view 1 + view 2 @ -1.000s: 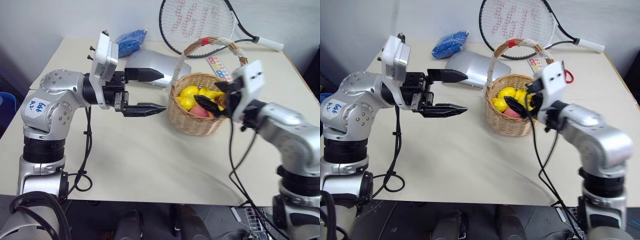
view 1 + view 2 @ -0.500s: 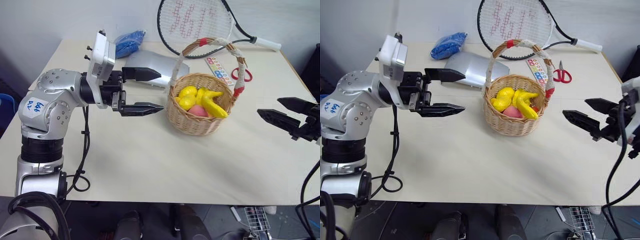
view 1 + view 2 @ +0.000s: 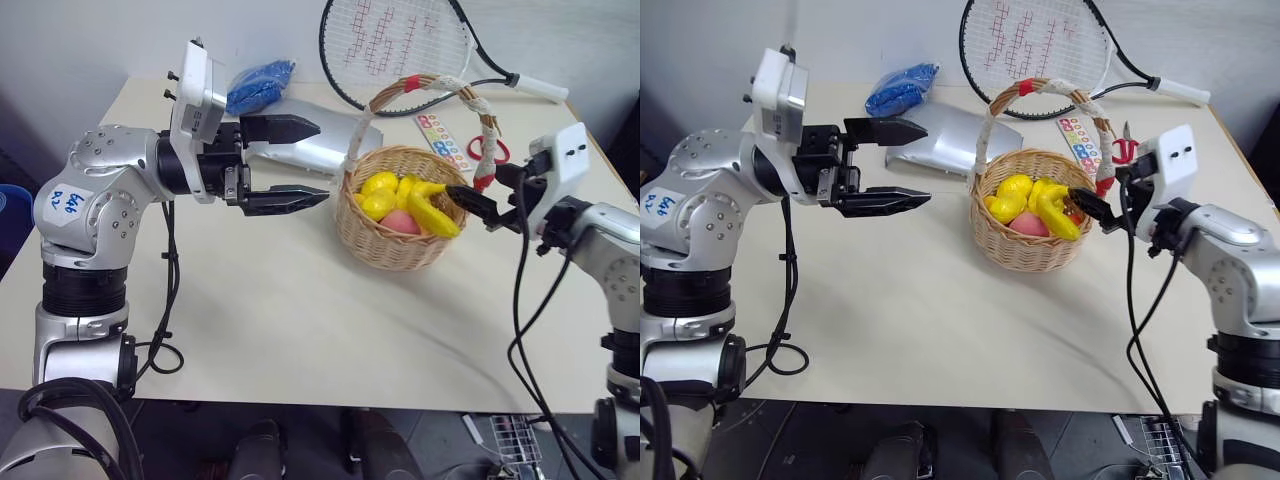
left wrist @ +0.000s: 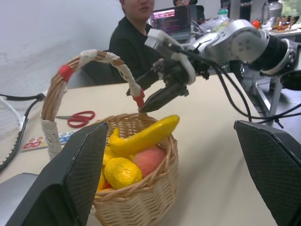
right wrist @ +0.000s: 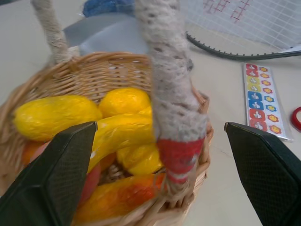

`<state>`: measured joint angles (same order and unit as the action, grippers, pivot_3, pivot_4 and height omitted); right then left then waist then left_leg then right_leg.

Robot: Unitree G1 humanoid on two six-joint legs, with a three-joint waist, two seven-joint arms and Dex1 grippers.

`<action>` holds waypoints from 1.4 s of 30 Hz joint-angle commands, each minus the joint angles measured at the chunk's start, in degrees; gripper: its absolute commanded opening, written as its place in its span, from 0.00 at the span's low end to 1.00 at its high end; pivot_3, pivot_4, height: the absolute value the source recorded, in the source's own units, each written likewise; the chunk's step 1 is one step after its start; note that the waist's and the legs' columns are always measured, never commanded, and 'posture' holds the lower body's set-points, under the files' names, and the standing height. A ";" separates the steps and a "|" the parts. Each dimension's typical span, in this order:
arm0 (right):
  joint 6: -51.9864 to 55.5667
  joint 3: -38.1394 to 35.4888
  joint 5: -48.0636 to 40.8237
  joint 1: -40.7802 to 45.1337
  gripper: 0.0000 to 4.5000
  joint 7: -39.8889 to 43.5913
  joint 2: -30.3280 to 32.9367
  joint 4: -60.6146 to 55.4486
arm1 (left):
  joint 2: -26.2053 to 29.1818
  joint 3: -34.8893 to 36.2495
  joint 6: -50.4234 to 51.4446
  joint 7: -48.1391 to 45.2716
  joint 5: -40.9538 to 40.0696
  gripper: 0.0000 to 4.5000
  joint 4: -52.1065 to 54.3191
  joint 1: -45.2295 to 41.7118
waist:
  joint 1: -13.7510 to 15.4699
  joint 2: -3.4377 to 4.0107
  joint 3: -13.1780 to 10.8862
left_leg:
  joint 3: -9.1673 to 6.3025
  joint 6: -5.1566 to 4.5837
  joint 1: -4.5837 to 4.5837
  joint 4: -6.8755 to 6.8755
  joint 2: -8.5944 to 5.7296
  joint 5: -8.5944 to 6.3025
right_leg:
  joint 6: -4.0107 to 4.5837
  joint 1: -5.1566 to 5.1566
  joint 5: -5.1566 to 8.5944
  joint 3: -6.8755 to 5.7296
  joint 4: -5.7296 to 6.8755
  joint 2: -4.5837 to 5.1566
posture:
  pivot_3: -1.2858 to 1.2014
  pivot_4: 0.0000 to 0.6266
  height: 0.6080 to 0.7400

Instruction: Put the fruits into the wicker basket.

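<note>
The wicker basket [image 3: 388,250] stands mid-table with a tall banded handle [image 3: 430,82]. Inside it lie the fruits: a yellow banana [image 3: 432,212], a lemon [image 3: 378,183], a pink-red peach [image 3: 400,222] and similar yellow and orange ones [image 5: 120,200]. My right gripper [image 3: 470,190] is at the basket's right rim, open and empty. In the right wrist view the handle's red-banded foot [image 5: 178,155] stands between its fingers. My left gripper [image 3: 322,162] hovers left of the basket, pointing at it, open and empty.
A tennis racket [image 3: 390,50], a silver pouch [image 3: 310,140] and a blue bag [image 3: 262,82] lie behind the basket. A sticker strip [image 3: 440,135] and red scissors [image 3: 1127,150] lie to its back right. A person [image 4: 136,37] sits beyond the table.
My right gripper left the basket's top, swung out to the right and came back to the basket's right rim by the handle. The left gripper has held its place.
</note>
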<state>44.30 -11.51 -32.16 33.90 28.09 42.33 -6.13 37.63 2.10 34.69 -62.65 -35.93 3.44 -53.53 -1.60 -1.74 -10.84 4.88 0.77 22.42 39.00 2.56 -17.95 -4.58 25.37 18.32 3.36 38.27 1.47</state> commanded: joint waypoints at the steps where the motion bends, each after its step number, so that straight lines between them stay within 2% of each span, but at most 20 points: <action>1: -3.85 -0.98 2.24 0.99 0.96 -1.65 -2.70 2.11 | 0.28 1.40 0.21 0.53 -0.78 1.00 1.73 -0.07 | -0.02 0.00 0.00 | 0.02 0.00 0.02 0.00 0.00 0.00 | 0.00 0.02 0.00 0.01 0.01 0.01 | 0.52 0.24 1.00; 3: -4.69 -2.33 2.09 1.00 0.87 -2.59 -4.81 3.01 | 0.30 1.58 0.49 0.89 -0.85 1.00 2.00 0.01 | -0.06 0.00 0.00 | 0.07 0.00 0.01 0.00 0.00 0.00 | 0.00 0.03 0.00 0.02 0.04 0.01 | 0.52 0.24 1.00; 14: -7.32 -5.95 0.15 -2.32 0.04 -2.29 -7.33 -1.62 | -0.15 0.76 -0.14 1.34 0.37 1.00 0.60 0.86 | -0.11 0.01 0.00 | 0.12 0.01 -0.03 0.00 0.03 0.00 | 0.00 0.05 0.00 0.04 0.13 0.00 | 0.52 0.24 1.00; 16: -7.30 -6.92 -0.75 -3.44 0.04 -2.09 -7.23 -3.61 | -0.40 0.69 -0.21 1.20 0.41 1.00 0.16 0.42 | -0.09 0.00 0.00 | 0.12 0.01 -0.02 0.00 0.03 0.00 | 0.00 0.06 0.00 0.04 0.13 0.00 | 0.52 0.24 1.00; 21: -5.31 -15.08 -5.93 -7.99 0.04 -1.86 -4.65 -11.08 | -1.02 0.42 -0.68 0.89 0.73 1.00 -1.00 -0.74 | 0.00 0.01 0.00 | 0.13 0.01 -0.01 -0.01 0.02 0.00 | 0.00 0.06 0.00 0.05 0.13 0.01 | 0.52 0.24 1.00; 24: -6.27 -20.95 -3.49 -13.23 0.04 -1.05 0.16 -12.21 | -1.17 0.30 -0.77 0.11 0.37 1.00 -1.50 -0.78 | 0.22 0.01 0.00 | 0.14 0.00 -0.01 0.01 0.00 -0.01 | 0.00 0.05 0.00 0.05 0.11 0.02 | 0.52 0.24 1.00; 28: -8.89 -29.79 -0.65 -18.70 0.04 0.05 5.68 -6.95 | -1.77 0.17 -0.78 -1.04 -0.18 1.00 -2.02 -0.90 | 0.56 0.01 0.00 | 0.19 -0.05 -0.01 0.01 -0.07 -0.03 | -0.03 0.04 -0.02 0.10 0.03 0.03 | 0.52 0.24 1.00; 32: -13.93 -32.20 3.18 -22.17 0.04 0.94 7.07 -1.13 | -2.71 -0.11 -1.55 -1.64 0.26 1.00 -3.31 -1.53 | 0.10 0.01 0.00 | 0.29 -0.06 -0.09 0.01 -0.08 -0.03 | -0.07 0.04 -0.03 0.20 0.07 -0.01 | 0.52 0.24 1.00; 38: -18.72 -31.05 5.52 -23.24 0.04 -1.46 2.71 4.55 | -3.88 0.02 -1.11 -2.63 -0.61 1.00 -3.89 -2.47 | -0.75 0.07 0.03 | 0.43 0.00 -0.23 -0.06 0.02 0.00 | -0.06 0.04 -0.03 0.36 0.17 -0.15 | 0.52 0.24 1.00; 39: -18.58 -30.93 5.28 -23.60 0.20 -1.55 1.76 4.87 | -3.84 0.09 -0.85 -2.84 -0.83 1.00 -3.83 -2.52 | -0.77 0.09 0.04 | 0.44 0.01 -0.24 -0.06 0.02 0.00 | -0.06 0.04 -0.03 0.38 0.18 -0.15 | 0.52 0.24 1.00; 40: -18.22 -30.98 4.88 -24.08 0.24 -1.36 1.08 4.96 | -3.76 0.13 -0.72 -3.03 -0.92 1.00 -3.85 -2.56 | -0.75 0.11 0.05 | 0.44 0.01 -0.24 -0.06 0.02 0.00 | -0.06 0.04 -0.03 0.38 0.20 -0.15 | 0.52 0.24 1.00; 42: -17.73 -31.69 3.91 -25.56 0.40 -0.39 0.41 4.50 | -3.60 0.25 -0.46 -3.26 -1.06 1.00 -3.85 -2.61 | -0.57 0.15 0.07 | 0.44 0.02 -0.24 -0.05 0.00 0.01 | -0.06 0.04 -0.03 0.38 0.20 -0.12 | 0.52 0.24 1.00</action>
<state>27.51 -41.06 -26.86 9.11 27.03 42.48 0.07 33.72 1.19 34.20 -65.48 -35.96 -1.06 -55.07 -2.17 -1.59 -10.76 5.31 0.79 22.18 38.96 2.57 -17.95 -4.64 25.41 18.28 3.73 38.46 1.35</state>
